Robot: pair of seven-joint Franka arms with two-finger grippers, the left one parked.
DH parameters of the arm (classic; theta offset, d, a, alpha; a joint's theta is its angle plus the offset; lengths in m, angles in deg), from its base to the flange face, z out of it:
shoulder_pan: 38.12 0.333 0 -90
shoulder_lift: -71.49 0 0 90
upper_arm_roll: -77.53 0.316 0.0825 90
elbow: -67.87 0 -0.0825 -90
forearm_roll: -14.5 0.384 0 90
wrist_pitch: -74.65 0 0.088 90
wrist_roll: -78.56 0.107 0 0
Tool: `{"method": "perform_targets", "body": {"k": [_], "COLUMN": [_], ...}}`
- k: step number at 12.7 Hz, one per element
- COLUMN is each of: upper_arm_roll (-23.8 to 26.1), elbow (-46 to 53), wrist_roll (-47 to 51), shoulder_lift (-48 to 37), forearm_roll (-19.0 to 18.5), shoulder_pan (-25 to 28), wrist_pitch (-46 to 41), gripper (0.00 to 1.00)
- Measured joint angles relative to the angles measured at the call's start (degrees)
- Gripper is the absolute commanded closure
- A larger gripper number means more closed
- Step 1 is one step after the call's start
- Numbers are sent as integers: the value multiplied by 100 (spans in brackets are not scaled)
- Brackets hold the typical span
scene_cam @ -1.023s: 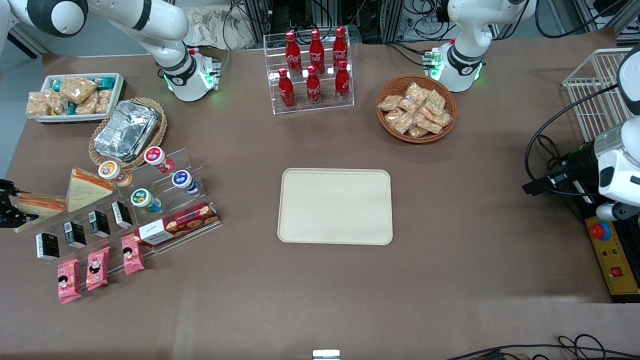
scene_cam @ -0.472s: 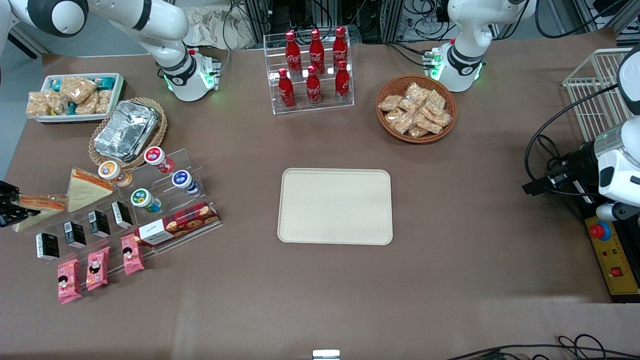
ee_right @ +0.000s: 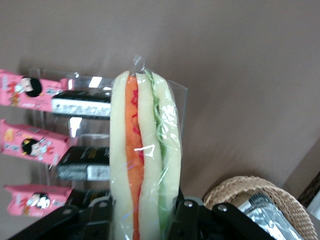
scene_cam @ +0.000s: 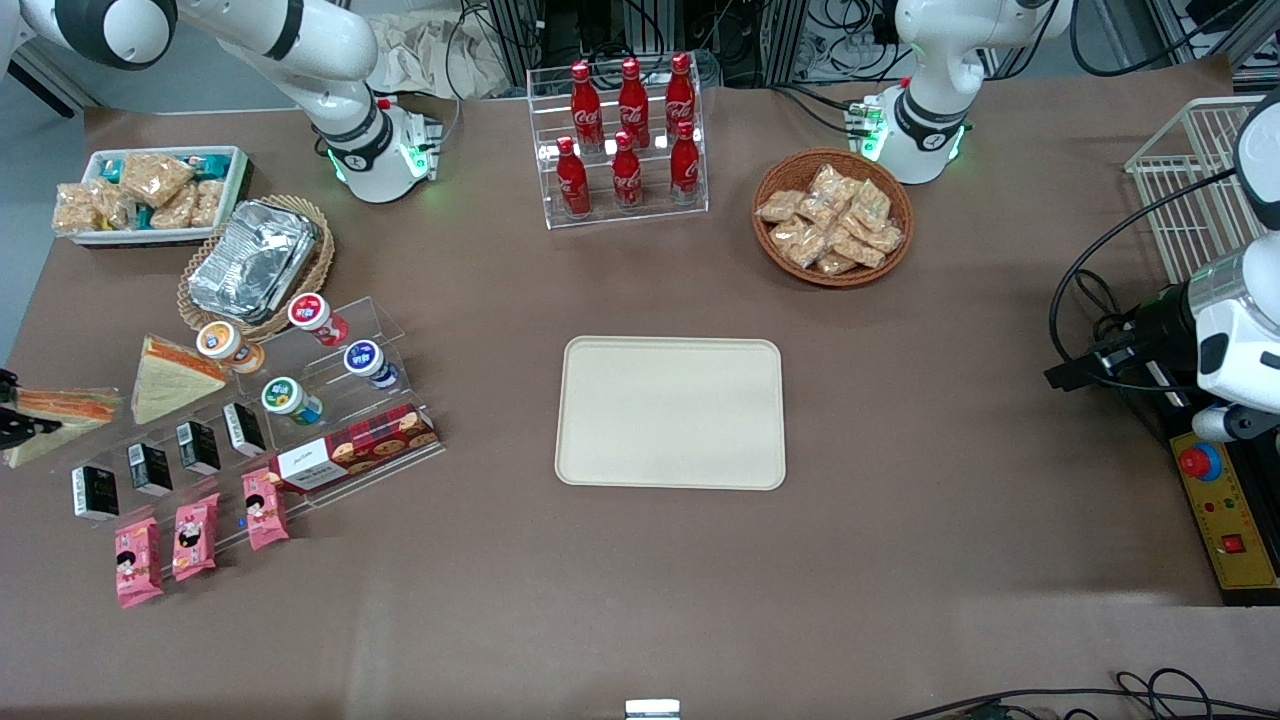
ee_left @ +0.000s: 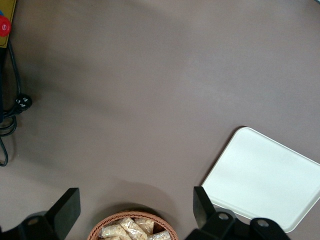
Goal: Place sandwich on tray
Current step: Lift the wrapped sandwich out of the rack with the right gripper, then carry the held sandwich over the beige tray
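Note:
The sandwich [scene_cam: 58, 412] is a wrapped wedge with orange and green filling stripes, at the working arm's end of the table beside the acrylic rack. My gripper [scene_cam: 8, 405] sits at the edge of the front view, shut on the sandwich. In the right wrist view the sandwich [ee_right: 145, 165] stands on edge between the fingers [ee_right: 186, 212], which press its two bread faces. The cream tray [scene_cam: 670, 412] lies flat mid-table, well away from the gripper, with nothing on it. A corner of the tray [ee_left: 265, 180] also shows in the left wrist view.
A second plain-faced wedge [scene_cam: 170, 378] rests on the acrylic rack [scene_cam: 300, 400] with cups, black boxes and pink packets. A foil container in a wicker basket [scene_cam: 255, 262], a white snack tub [scene_cam: 150, 190], a cola rack [scene_cam: 625, 140] and a snack basket [scene_cam: 832, 218] stand farther back.
The gripper has closed on the sandwich and raised it slightly at the front view's edge. Nothing else has moved.

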Motion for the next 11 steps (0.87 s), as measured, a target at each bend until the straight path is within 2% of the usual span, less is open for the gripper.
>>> {"method": "perform_targets", "body": {"k": [7, 11], "upper_arm_roll": [578, 760], "elbow": [762, 863], "wrist_roll": [-119, -439], "shoulder_lift": [-579, -1075], "forearm_roll": [0, 0], "shoulder_pan": [79, 602], "wrist_pitch": [-978, -1214], "gripper": [84, 84]}}
